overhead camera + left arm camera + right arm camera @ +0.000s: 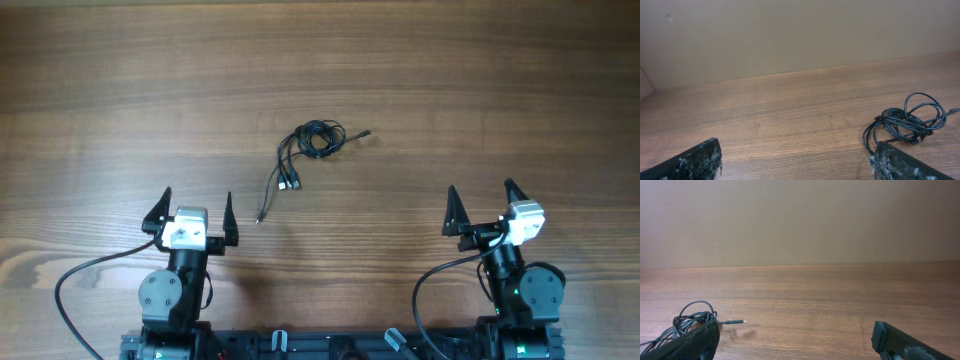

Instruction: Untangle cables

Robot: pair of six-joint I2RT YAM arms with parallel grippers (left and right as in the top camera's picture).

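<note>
The cables (312,142) are thin black cords tangled in a small bundle at the table's middle, with loose ends and plugs trailing toward the front left. They also show at the right of the left wrist view (910,121) and at the lower left of the right wrist view (690,320), with one plug sticking out right. My left gripper (195,208) is open and empty, in front and to the left of the bundle. My right gripper (482,203) is open and empty, in front and to the right of it.
The wooden table (120,90) spreads all round the bundle. A plain beige wall (800,220) stands behind the table's far edge. Thick black arm wires (85,275) loop by the arm bases at the front edge.
</note>
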